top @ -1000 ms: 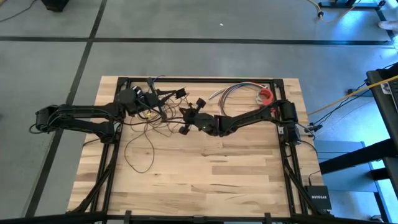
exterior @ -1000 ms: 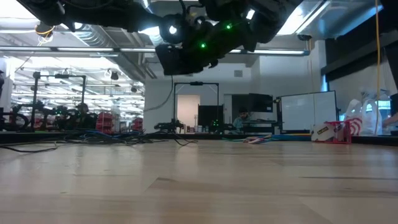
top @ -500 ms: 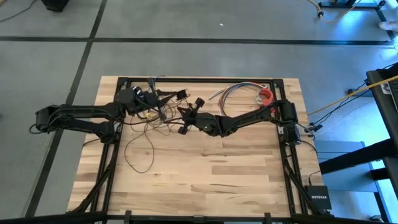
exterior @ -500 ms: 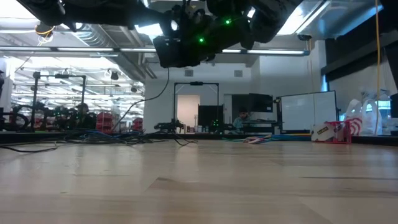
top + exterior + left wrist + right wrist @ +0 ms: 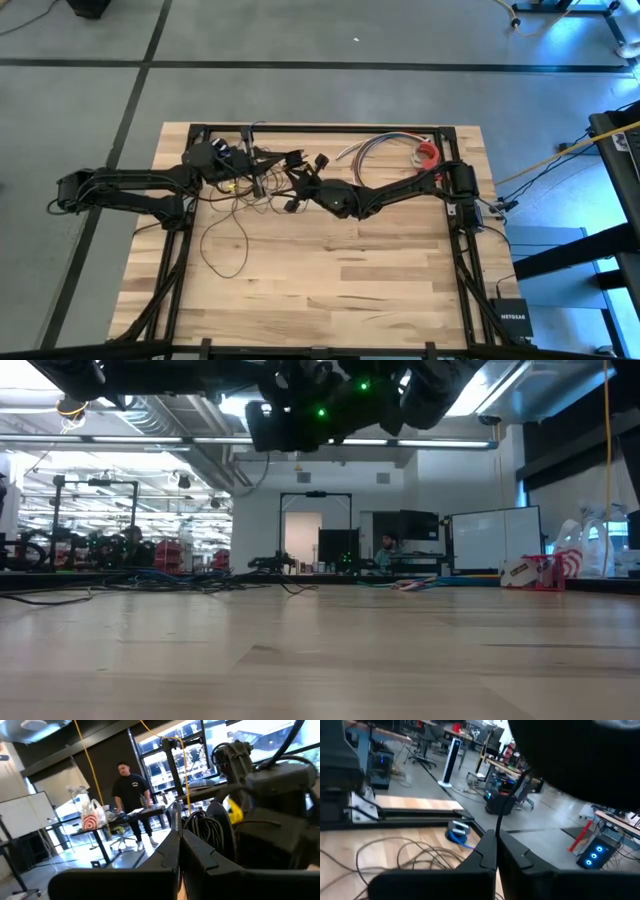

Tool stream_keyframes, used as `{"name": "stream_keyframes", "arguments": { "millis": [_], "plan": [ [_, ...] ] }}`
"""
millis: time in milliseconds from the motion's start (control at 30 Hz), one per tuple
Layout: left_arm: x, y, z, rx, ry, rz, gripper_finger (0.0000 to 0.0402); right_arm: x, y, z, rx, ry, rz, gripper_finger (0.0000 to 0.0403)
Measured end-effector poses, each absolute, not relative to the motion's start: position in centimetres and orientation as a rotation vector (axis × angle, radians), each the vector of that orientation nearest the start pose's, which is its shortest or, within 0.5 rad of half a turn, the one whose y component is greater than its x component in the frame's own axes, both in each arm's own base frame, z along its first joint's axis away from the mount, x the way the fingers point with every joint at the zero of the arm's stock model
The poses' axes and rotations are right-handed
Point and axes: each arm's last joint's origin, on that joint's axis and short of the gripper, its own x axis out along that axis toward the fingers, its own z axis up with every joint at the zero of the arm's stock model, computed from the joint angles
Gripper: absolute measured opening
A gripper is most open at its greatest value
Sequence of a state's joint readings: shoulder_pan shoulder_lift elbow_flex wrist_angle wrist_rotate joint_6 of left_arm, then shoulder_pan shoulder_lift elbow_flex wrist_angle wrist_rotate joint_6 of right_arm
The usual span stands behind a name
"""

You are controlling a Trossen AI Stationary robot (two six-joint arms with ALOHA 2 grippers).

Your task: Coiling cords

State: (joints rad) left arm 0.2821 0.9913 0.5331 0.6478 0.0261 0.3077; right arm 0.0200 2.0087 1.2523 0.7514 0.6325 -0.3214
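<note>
The table (image 5: 330,290) is carrying the cords (image 5: 225,238), which are lying looped across its left-rear area. The left gripper (image 5: 262,170) and right gripper (image 5: 297,180) are meeting above the tangle, each with fingers pressed together, pinching a cord strand.

Two dark jointed arms, green indicator lights

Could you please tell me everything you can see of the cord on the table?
The cord is a thin, dark wire lying loose on the wooden table. Most of it is tangled near the far edge, between the left gripper and the right gripper, both shut. One wide loop trails toward the near side. In the right wrist view, several strands curve across the wood. Whether either gripper holds it is unclear.
</note>
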Motion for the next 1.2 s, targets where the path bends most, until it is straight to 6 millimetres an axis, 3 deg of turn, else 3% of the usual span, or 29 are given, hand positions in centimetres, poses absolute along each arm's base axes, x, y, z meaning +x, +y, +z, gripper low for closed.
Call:
{"name": "stream_keyframes", "arguments": {
  "millis": [100,333,633,933,1200],
  "plan": [
    [20.8,6.0,28.8,0.347,-0.143,0.301,0.0001,44.6,-0.7,22.6,-0.319,0.076,-0.591,0.0004],
    [20.8,6.5,28.5,0.389,-0.092,0.416,0.0001,45.3,1.6,24.8,-0.415,0.056,-0.572,0.0007],
    [20.9,6.6,28.1,0.457,-0.035,0.413,0.0001,45.3,3.8,26.4,-0.539,0.121,-0.705,0.0008],
    [21.0,6.6,27.6,0.526,0.026,0.402,0.0001,43.8,5.8,28.0,-0.686,0.273,-0.914,0.0009],
    [21.1,6.3,27.7,0.514,-0.001,0.334,0.0001,43.3,5.2,28.3,-0.769,0.421,-1.035,0.0009]
  ]
}}
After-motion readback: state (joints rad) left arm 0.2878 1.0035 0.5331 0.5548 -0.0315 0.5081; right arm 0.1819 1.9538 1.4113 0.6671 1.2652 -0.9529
